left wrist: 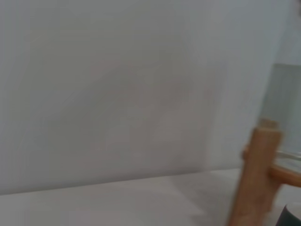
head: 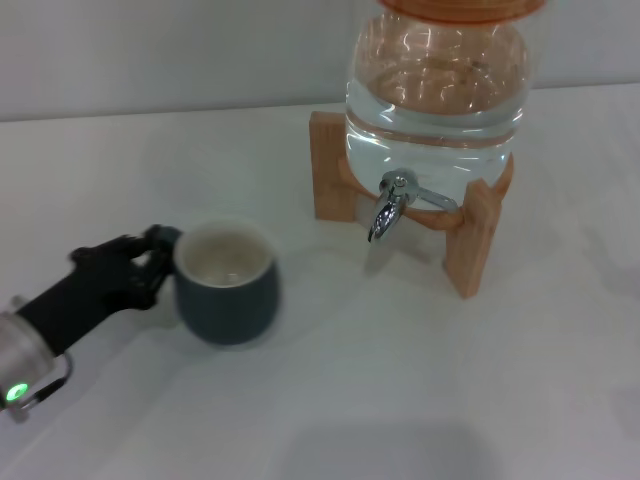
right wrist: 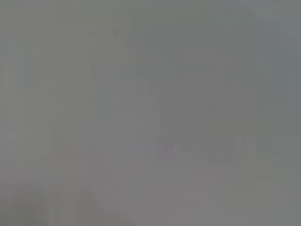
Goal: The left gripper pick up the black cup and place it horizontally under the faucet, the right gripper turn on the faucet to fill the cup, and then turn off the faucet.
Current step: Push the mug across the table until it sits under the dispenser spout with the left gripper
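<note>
Broadly, a white table runs back to a plain pale wall. On it a glass water jar rests in a wooden stand, its faucet pointing down and forward. Well left of it, the black cup stands upright, mouth up. The left gripper is clenched on its handle side. No writing shows.

One small dark charcoal mug with a cream inside; one clear glass water jar; one chrome lever spigot. One light wooden stand, legs either side. One black-fingered claw in view.
</note>
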Motion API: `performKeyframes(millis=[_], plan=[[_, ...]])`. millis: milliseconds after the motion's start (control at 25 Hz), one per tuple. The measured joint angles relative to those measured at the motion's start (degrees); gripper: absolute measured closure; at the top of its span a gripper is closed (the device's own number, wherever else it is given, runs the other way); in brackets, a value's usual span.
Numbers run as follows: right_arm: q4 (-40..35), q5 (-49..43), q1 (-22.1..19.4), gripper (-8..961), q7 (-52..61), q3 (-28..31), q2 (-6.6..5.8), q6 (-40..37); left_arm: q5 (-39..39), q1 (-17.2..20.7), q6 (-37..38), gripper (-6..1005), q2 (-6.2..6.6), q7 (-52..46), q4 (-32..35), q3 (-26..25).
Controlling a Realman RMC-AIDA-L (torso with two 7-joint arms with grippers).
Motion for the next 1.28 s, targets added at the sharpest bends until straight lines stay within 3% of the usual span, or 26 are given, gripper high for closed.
performKeyframes(millis=[280,1280], plan=[[0.08,-0.12,0.54,128,0.0,-0.17,0.0,0.34,1.12,-5.62,2.06,814,-0.15,0.1,-4.87,1.19],[0.07,-0.13,1.0,128,-0.01,-1.48,0.0,1.75,2.23,-14.59,10.03,813,-0.78,5.12,-14.51,-0.94]])
